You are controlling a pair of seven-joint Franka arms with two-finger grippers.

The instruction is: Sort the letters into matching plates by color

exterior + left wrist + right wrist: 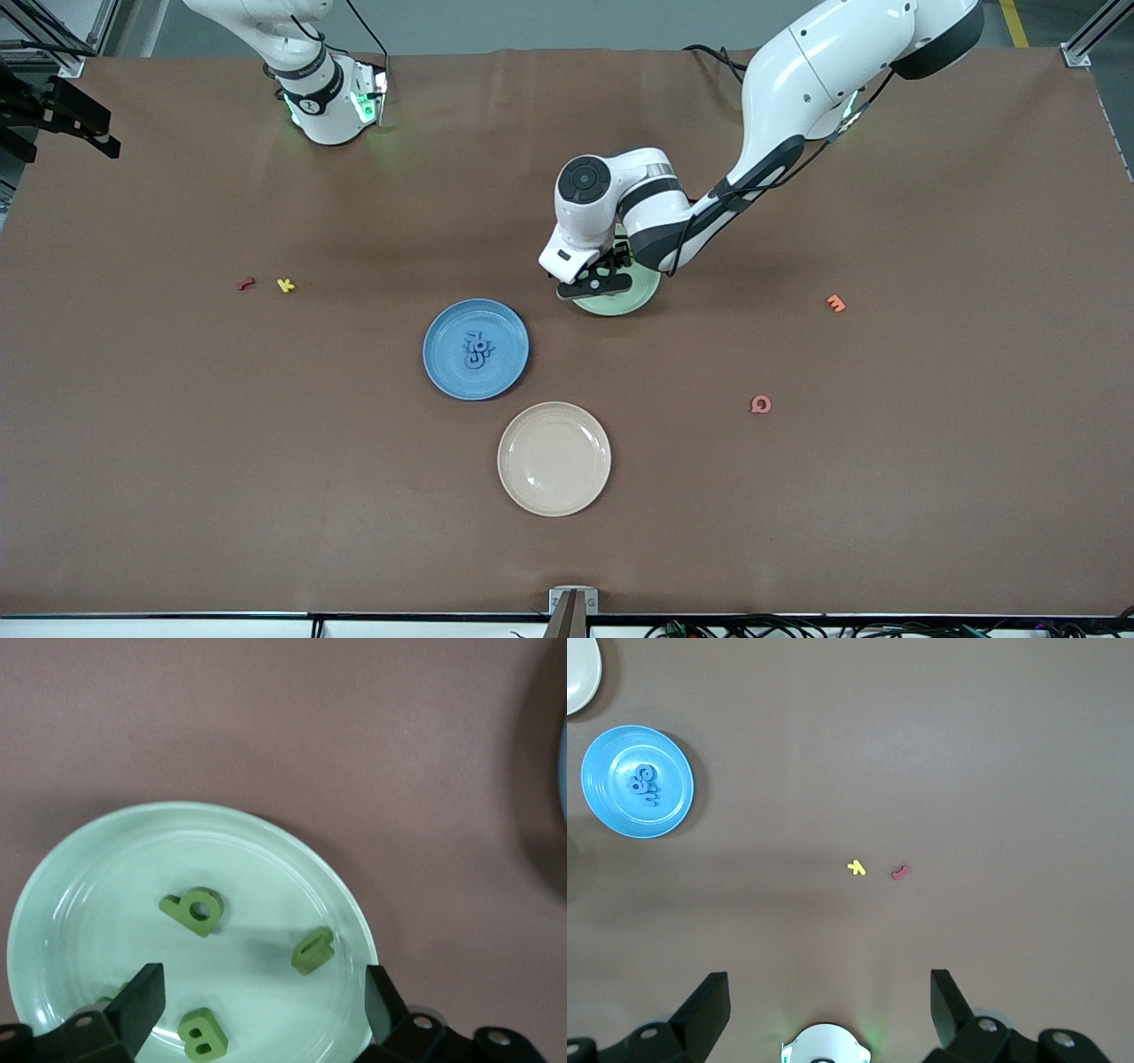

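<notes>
From the front, the left gripper [595, 285] hangs over the green plate [620, 301], jaws spread wide and empty. The blue plate [476, 348] holds a cluster of blue letters [478, 347]; the beige plate [554, 458], nearer the camera, lies bare.

In the left wrist view, the green plate [190, 930] carries green letters [193, 910], loose between and below the wide jaws.

In the right wrist view, the right gripper [828, 1005] waits high over the counter [921, 744], jaws wide, holding nothing.
</notes>
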